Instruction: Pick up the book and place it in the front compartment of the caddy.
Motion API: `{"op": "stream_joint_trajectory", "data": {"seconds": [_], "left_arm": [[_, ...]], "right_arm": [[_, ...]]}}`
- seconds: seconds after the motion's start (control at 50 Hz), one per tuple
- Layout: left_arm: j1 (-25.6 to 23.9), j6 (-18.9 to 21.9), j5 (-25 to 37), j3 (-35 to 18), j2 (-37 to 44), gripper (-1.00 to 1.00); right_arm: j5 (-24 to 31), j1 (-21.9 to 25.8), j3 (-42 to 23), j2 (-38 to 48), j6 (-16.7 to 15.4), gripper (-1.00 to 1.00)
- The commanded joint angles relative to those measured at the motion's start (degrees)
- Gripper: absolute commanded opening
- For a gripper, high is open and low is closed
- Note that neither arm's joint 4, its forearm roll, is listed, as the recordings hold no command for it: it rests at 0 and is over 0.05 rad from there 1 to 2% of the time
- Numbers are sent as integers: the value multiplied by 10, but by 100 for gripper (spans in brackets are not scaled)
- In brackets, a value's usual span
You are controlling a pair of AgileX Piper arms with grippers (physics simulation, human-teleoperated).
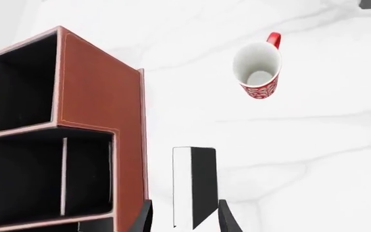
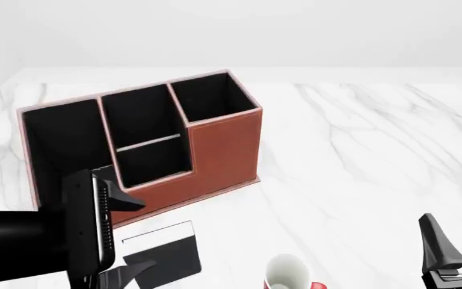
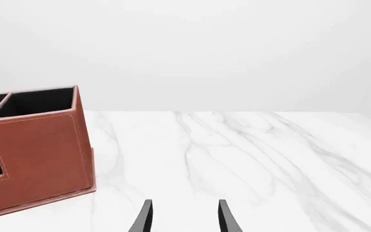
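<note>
The book [image 1: 195,186], black with a white strip, lies on the marble table just in front of the caddy [image 1: 95,121]. My left gripper [image 1: 187,220] hangs over it, open, one finger on either side of the book and a gap showing on the caddy side. In the front view the book [image 2: 163,250] is partly hidden by my left arm, whose gripper [image 2: 127,271] is low over its near end. The reddish-brown caddy [image 2: 223,144] stands upright with black compartments and a low front wall. My right gripper [image 2: 459,247] is open and empty, far right.
A red-and-white mug [image 2: 289,274] stands upright on the table to the right of the book, near the front edge; it also shows from above as the mug [image 1: 258,70]. The right wrist view shows the caddy [image 3: 37,154] end wall and bare marble table [image 3: 250,154].
</note>
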Motion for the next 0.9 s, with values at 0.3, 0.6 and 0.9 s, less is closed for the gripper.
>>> {"op": "stream_joint_trajectory", "data": {"seconds": [0.3, 0.6, 0.9], "left_arm": [[4, -9, -26, 20, 18, 100], [12, -10, -42, 29, 24, 100], [13, -19, -58, 38, 31, 100]], "right_arm": [[0, 0, 0, 0, 0, 100], [0, 0, 0, 0, 0, 100], [0, 0, 0, 0, 0, 100]]}}
